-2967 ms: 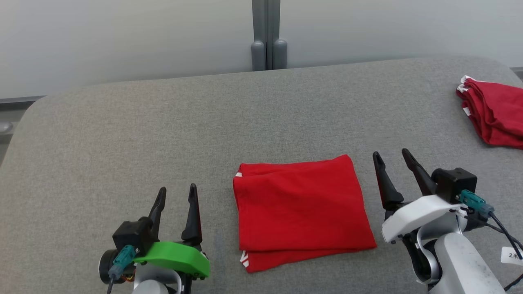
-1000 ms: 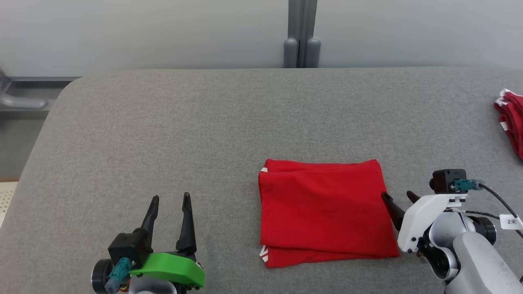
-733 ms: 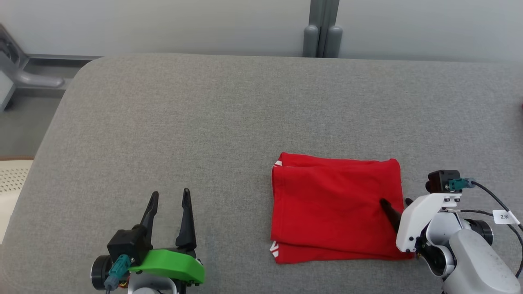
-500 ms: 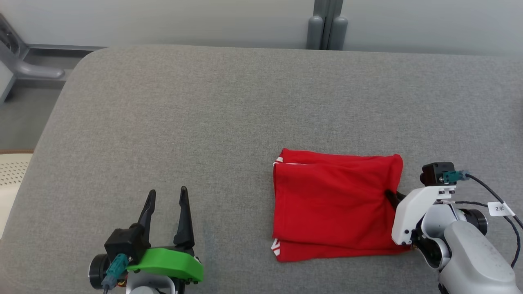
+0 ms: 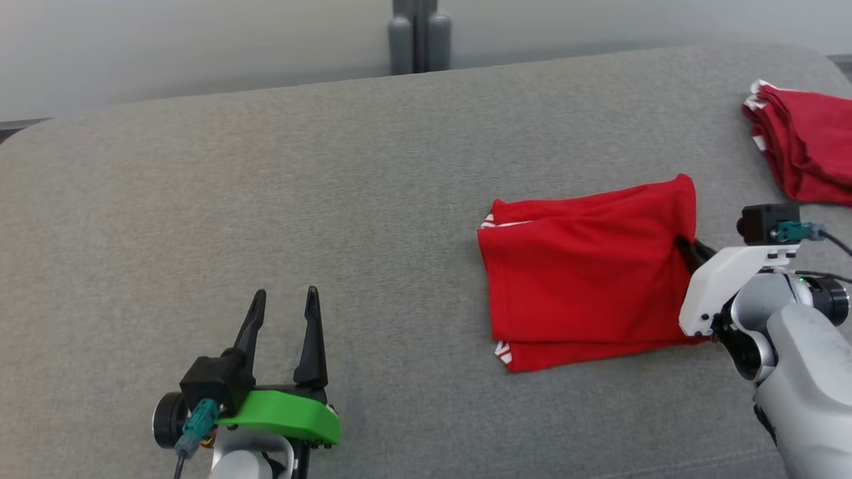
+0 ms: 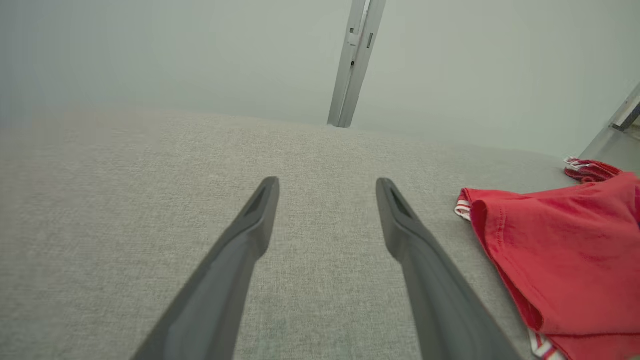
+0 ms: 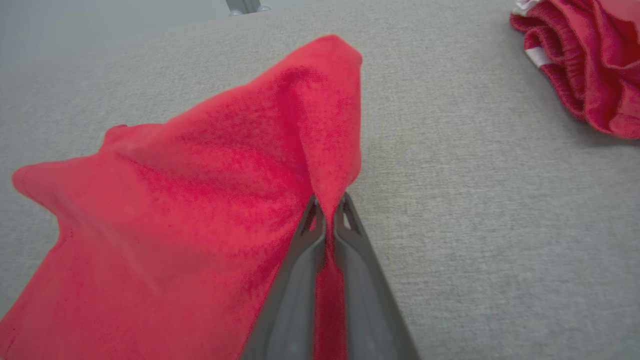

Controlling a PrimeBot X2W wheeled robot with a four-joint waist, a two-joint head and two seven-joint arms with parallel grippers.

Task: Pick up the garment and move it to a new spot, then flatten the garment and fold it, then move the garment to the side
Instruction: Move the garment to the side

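Observation:
The folded red garment with white trim lies on the grey padded table, right of centre. My right gripper is shut on the garment's right edge, and the cloth there is pulled up into a peak. In the right wrist view the red cloth is pinched between the two dark fingertips of the right gripper. My left gripper stands open near the front left, well clear of the garment. In the left wrist view, nothing lies between the spread fingers of the left gripper.
A second red garment lies bunched at the table's far right, also in the right wrist view. A grey post stands behind the table's back edge. Bare grey padding stretches across the left and middle.
My right gripper has closed on the garment's right edge and pinched it into a peak. The head camera has swung, shifting the whole picture. The left gripper stays open.

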